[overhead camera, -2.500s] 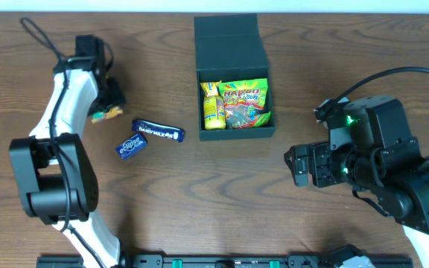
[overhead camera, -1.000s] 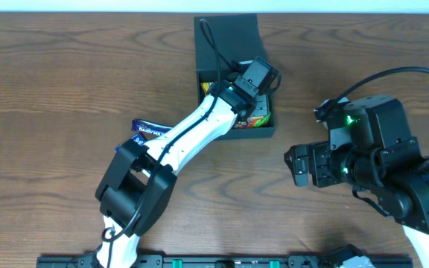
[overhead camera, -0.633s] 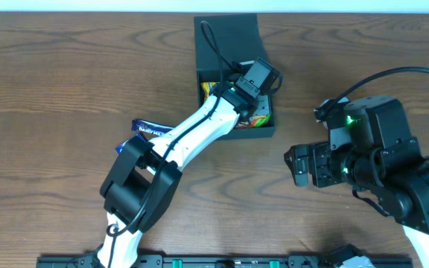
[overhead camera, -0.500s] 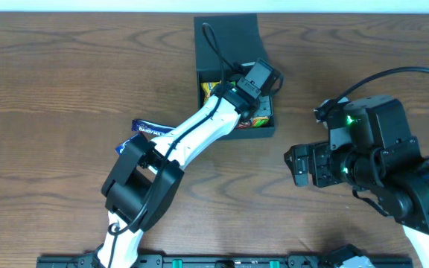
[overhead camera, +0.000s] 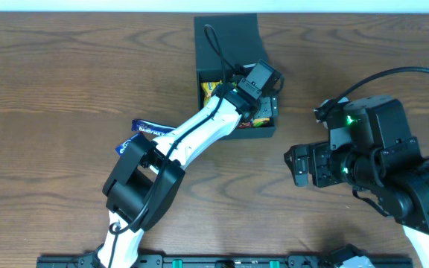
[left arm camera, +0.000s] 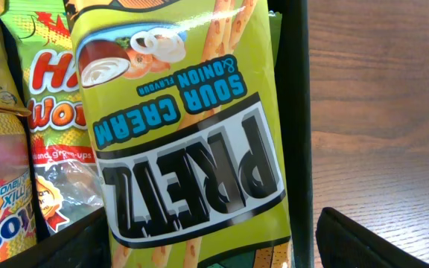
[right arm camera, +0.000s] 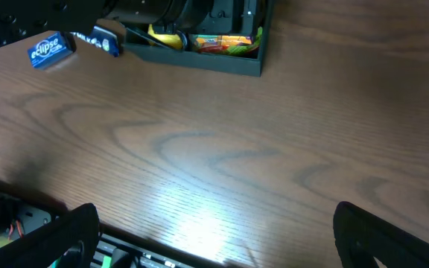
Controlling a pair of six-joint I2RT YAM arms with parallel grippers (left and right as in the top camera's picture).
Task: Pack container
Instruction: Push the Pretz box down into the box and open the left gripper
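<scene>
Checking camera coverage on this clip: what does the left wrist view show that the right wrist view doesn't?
Left wrist only: the green Pretz packet, label readable, lying inside the container beside its wall. Right wrist only: the blue Eclipse packet on the table, outside the container. Both: the black container and the wooden table.

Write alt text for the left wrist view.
A lime-green Pretz sour cream and onion packet fills the frame, lying inside the black container beside its right wall. A Haribo packet lies to its left, wooden table to the right; the open left claw frames the bottom corners.
</scene>
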